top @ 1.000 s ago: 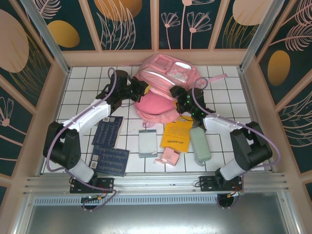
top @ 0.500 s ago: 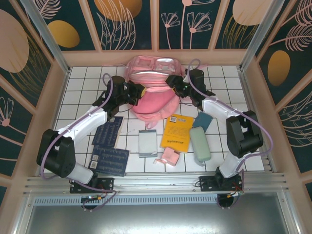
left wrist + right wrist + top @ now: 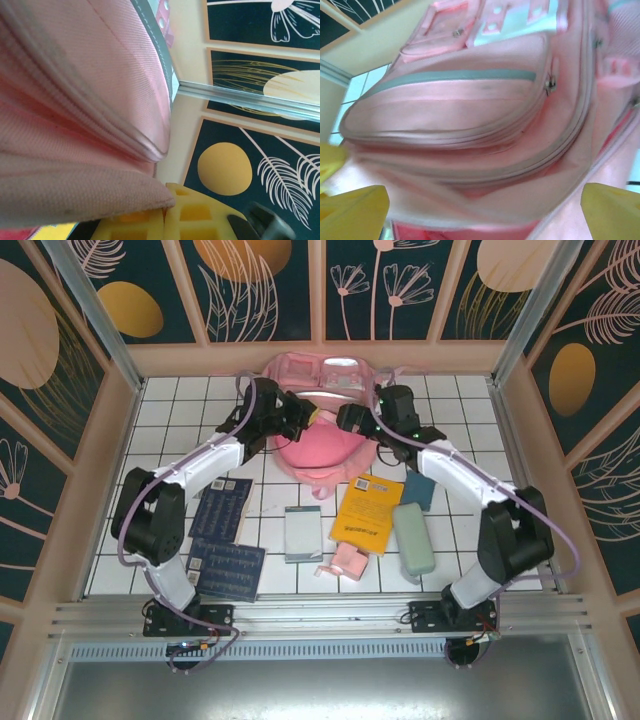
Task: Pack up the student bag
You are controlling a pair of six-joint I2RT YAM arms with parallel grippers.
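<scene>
Top external shows me the student bag (image 3: 325, 448), a large pink fabric backpack with silver-white strips, at the far middle of the white tiled table (image 3: 165, 440), against the back wall (image 3: 200, 358). My left gripper (image 3: 303, 420) is pinched tight on a fold of its fabric. My right gripper (image 3: 345, 418) stands wide apart, facing the front pockets, gripping nothing.

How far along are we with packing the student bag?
Done: nothing visibly packed. In hand: left tool pinches the student bag fabric; right tool open beside it. Left: yellow book, green case, grey notebook, blue books lie outside on the table.
</scene>
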